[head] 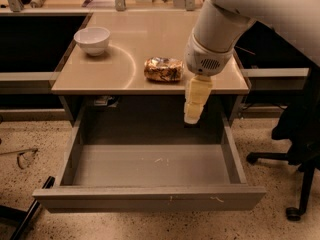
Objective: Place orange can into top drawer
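Nearest you, the top drawer [150, 166] stands pulled well out below the bench [120, 71], its grey floor open from above, so the drop-off needs no more preparation. Your work is the pickup.

The gripper [192, 118] hangs pointing down in front of the bench's front edge, higher than the bench top and over the back right part of the drawer. It carries nothing that I can see, and whether it is open or shut I cannot tell from this view, so check that before you commit.

Just behind and to the left of it, the orange can [163, 69] lies on its side on the bench, near the front edge. From where the gripper hangs, a straight sideways move would likely clear the bench edge. You are already above the bench top, so travel left and back over the can and come down from above. Grip it across its round body, squarely at the middle; lying like this it will probably roll if you nudge one end.

Further back on the left, the white bowl [92, 39] sits well apart from the can and should not trouble you.
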Controlling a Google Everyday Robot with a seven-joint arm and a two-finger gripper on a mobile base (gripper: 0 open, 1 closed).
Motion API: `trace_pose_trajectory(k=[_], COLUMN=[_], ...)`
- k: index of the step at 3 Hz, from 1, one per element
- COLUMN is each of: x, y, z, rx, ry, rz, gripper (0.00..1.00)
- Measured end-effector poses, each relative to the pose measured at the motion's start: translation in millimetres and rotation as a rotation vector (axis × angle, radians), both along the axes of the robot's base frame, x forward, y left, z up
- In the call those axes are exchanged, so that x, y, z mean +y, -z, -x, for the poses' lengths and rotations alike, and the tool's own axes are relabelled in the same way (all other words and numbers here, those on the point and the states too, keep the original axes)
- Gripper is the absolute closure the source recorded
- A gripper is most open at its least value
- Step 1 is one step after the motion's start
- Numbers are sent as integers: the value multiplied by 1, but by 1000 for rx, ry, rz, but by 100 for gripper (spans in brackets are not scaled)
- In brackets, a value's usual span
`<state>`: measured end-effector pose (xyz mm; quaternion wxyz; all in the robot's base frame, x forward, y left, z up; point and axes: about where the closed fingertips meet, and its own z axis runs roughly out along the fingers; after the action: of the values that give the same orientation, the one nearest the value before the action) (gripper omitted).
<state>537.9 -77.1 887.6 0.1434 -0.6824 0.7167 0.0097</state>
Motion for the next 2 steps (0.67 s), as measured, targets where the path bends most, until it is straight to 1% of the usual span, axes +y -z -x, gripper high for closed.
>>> trace_pose_trajectory(k=[1,2], x=[3,16], y=[-3,-11], z=[-12,-59], rx=[-22,-91], ry=[-6,-22], rz=[-66,-171], gripper=[0,0])
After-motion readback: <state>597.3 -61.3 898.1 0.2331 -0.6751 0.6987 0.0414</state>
